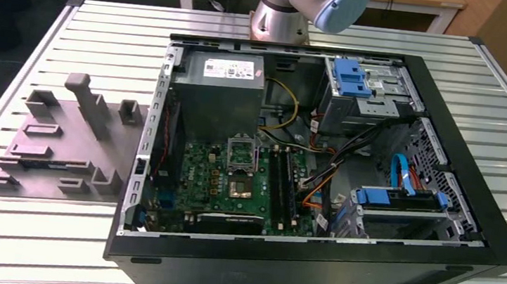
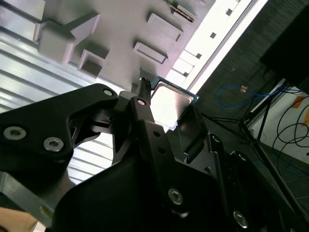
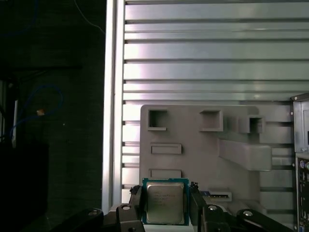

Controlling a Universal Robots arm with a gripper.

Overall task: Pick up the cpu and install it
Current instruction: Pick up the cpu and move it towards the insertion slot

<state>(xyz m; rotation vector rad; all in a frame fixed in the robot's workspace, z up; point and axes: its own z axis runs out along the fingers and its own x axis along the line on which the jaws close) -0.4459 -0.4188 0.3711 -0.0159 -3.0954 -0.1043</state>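
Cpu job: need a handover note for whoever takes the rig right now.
Pincer: shut on the cpu, with a finger on each of two opposite edges, as seen in both wrist views.
Cpu: held over the grey tray and lifted clear of it. The tray sits beside the open computer case, at the exterior view's left.
Done: pickup.
Left: install. The cpu is not yet at the motherboard inside the case.
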